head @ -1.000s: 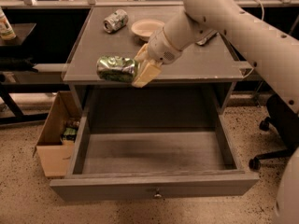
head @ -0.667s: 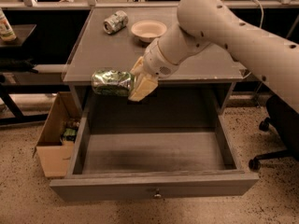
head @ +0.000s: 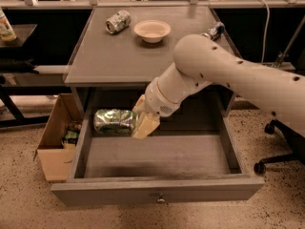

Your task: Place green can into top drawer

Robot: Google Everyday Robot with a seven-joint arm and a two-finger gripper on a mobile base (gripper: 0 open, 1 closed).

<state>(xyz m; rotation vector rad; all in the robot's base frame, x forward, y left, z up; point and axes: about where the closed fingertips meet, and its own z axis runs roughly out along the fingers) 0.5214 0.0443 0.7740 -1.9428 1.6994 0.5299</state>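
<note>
The green can (head: pixel 113 121), mottled green and white, lies on its side in my gripper (head: pixel 138 120). The gripper is shut on the can's right end and holds it over the back left part of the open top drawer (head: pixel 157 192), just below the cabinet's tabletop edge. The drawer is wide, grey and pulled fully out, with a small round knob (head: pixel 161 199) on its front. The white arm reaches down from the right and hides part of the drawer's back.
On the cabinet top stand a silvery-white can (head: pixel 117 21) lying on its side, a cream bowl (head: pixel 152 30) and a slim silver and blue can (head: pixel 214 31). A brown cardboard box (head: pixel 57 142) sits on the floor left of the drawer. An office chair base (head: pixel 276 142) is at the right.
The gripper has carried the green can from the tabletop's front edge downward, below the tabletop and into the space over the open drawer.
</note>
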